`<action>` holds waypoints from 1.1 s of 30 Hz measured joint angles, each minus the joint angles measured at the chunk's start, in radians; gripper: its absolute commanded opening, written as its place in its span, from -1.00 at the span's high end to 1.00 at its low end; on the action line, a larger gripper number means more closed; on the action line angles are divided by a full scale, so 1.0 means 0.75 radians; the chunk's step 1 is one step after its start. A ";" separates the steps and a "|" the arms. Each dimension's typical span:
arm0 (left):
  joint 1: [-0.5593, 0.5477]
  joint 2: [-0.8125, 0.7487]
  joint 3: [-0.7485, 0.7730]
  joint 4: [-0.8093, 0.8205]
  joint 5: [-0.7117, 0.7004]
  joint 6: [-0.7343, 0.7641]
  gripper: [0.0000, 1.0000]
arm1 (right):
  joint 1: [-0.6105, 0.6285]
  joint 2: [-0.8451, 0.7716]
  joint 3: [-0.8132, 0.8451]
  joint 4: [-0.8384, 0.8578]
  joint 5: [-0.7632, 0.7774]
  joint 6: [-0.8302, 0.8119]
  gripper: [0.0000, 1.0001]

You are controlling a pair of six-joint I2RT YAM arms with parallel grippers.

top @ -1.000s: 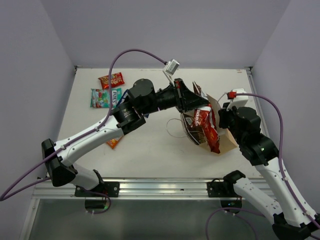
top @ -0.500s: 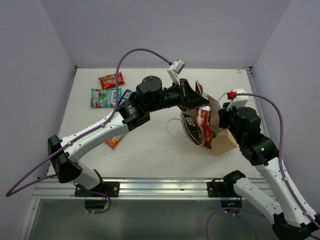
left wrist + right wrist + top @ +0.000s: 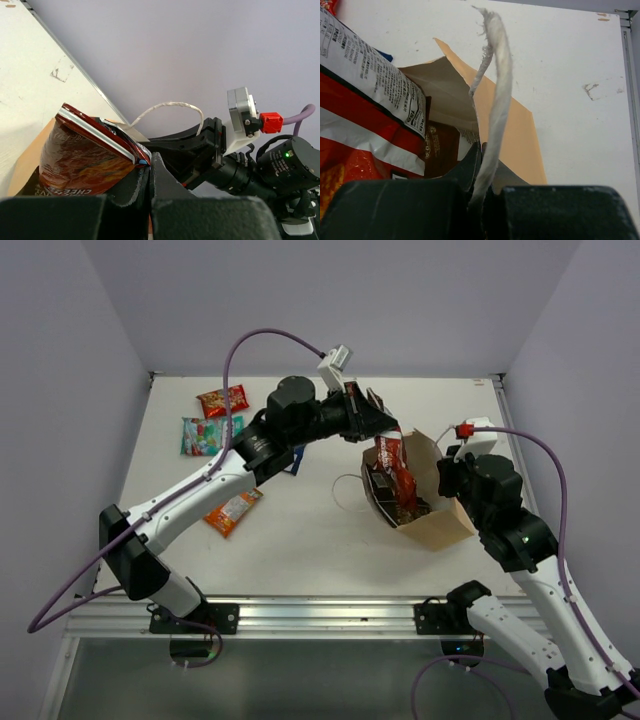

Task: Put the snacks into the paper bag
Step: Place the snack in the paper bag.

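The tan paper bag (image 3: 438, 522) lies tilted at centre right with its mouth facing left. My right gripper (image 3: 443, 487) is shut on the bag's rim, with the white cord handle (image 3: 494, 95) caught between the jaws (image 3: 481, 150). My left gripper (image 3: 384, 430) is shut on the top edge of a red snack packet (image 3: 390, 458) that stands in the bag's mouth; the left wrist view shows the packet (image 3: 82, 162) pinched at the jaws (image 3: 148, 167). A red-white packet (image 3: 365, 125) and a dark brown packet (image 3: 437, 150) are inside the bag (image 3: 517, 135).
A red packet (image 3: 222, 400), a teal-green packet (image 3: 203, 436) and an orange packet (image 3: 234, 511) lie on the white table at the left. A blue packet (image 3: 292, 464) shows partly under my left arm. A loose white cord handle (image 3: 347, 492) lies left of the bag.
My left gripper has moved down and to the left with the red packet, which is still in the bag's mouth. The bag has shifted a little. The orange packet shows more.
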 measured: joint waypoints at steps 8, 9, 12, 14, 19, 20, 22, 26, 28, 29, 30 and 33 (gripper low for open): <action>0.006 0.006 -0.095 0.056 -0.018 -0.002 1.00 | 0.000 0.001 -0.001 0.000 -0.001 0.000 1.00; 0.006 0.005 -0.130 0.075 -0.019 -0.006 1.00 | 0.000 0.001 -0.001 0.000 -0.001 0.001 1.00; -0.001 0.005 -0.231 0.094 -0.031 -0.008 1.00 | 0.001 0.001 -0.002 0.000 -0.002 0.001 1.00; -0.013 0.005 -0.271 0.090 -0.064 -0.004 1.00 | 0.001 0.001 -0.002 0.000 -0.003 0.001 1.00; -0.074 -0.031 -0.344 0.083 -0.165 0.000 0.96 | 0.001 0.001 -0.002 0.000 -0.003 0.001 1.00; -0.084 -0.048 -0.365 0.078 -0.185 -0.001 0.95 | 0.001 0.002 -0.002 0.001 -0.003 0.001 1.00; -0.096 -0.080 -0.399 0.064 -0.220 -0.001 0.91 | 0.002 0.003 -0.002 0.002 -0.003 0.001 1.00; -0.111 -0.112 -0.439 0.053 -0.271 -0.006 0.83 | 0.004 0.003 -0.002 0.003 -0.003 0.001 1.00; -0.124 -0.112 -0.446 0.041 -0.294 -0.009 0.78 | 0.004 0.003 -0.002 0.003 -0.003 0.001 1.00; -0.133 -0.112 -0.449 0.033 -0.304 -0.013 0.77 | 0.004 0.003 -0.002 0.004 -0.003 0.001 1.00; -0.144 -0.112 -0.451 0.022 -0.311 -0.016 0.75 | 0.004 0.003 -0.002 0.004 -0.003 0.001 1.00; -0.170 -0.112 -0.453 -0.010 -0.330 -0.023 0.71 | 0.004 0.003 -0.002 0.005 -0.004 0.001 1.00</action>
